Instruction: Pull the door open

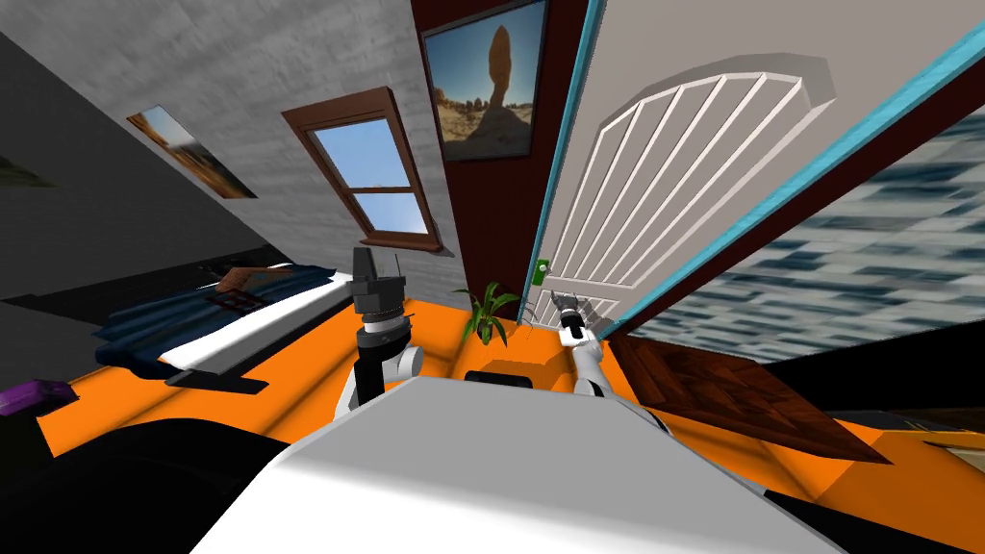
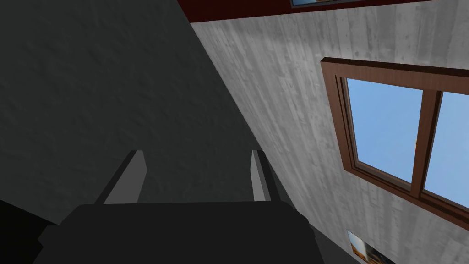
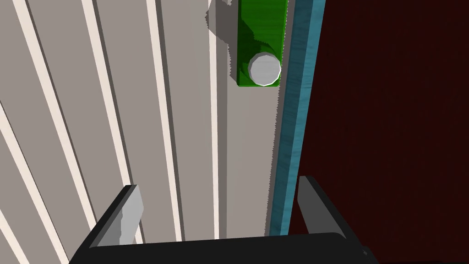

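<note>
The door (image 1: 673, 192) is light grey with white raised slats and stands in a teal frame (image 1: 563, 154). Its handle is a white round knob (image 3: 264, 68) on a green plate (image 3: 259, 32) by the teal edge (image 3: 293, 114). The green plate (image 1: 542, 271) also shows small in the head view. My right gripper (image 1: 566, 306) is open, a short way below the knob and apart from it, its fingers (image 3: 126, 213) straddling the door's edge. My left gripper (image 1: 370, 264) is raised to the left, open and empty (image 2: 197, 174).
A potted plant (image 1: 489, 313) stands on the orange floor (image 1: 433, 337) just left of the door. A bed (image 1: 221, 322) lies at the left under a window (image 1: 370, 173). A dark brown panel (image 1: 731, 394) lies on the floor to the right.
</note>
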Controlling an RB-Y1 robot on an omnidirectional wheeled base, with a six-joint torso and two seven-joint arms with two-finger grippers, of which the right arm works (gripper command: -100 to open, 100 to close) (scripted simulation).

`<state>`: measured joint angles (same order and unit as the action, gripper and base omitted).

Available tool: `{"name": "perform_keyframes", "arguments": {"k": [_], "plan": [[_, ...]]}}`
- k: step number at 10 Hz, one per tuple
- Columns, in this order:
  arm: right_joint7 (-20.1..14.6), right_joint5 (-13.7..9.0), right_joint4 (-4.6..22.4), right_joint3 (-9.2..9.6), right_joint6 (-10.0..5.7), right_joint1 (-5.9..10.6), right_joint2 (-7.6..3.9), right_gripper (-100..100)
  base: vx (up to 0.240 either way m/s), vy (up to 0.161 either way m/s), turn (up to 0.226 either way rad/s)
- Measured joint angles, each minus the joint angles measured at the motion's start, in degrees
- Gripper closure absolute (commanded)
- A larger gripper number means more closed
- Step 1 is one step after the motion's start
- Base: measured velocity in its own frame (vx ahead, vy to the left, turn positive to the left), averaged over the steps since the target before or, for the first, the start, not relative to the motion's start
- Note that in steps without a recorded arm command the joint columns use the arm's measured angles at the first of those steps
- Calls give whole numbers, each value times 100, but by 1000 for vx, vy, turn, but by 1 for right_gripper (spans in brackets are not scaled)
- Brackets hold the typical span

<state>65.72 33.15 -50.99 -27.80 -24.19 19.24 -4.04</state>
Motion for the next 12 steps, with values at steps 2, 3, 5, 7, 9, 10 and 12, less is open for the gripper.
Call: {"name": "perform_keyframes", "arguments": {"k": [2,3,5,7,9,10,12], "plan": [[111,-117,104,-208,-3,51,-90,-100,0,-59,206],[190,-174,93,-312,12,54,-93,-100,23,-64,223],[282,-288,122,-493,24,49,-150,-100,66,-55,198],[314,-366,166,-611,45,70,-206,-100,64,-32,79],[474,-472,303,-825,-17,132,-215,-100,155,-33,209],[534,-524,363,-920,-21,166,-229,-100,208,-27,147],[582,-598,336,-1029,20,153,-231,-100,207,-17,81]]}}
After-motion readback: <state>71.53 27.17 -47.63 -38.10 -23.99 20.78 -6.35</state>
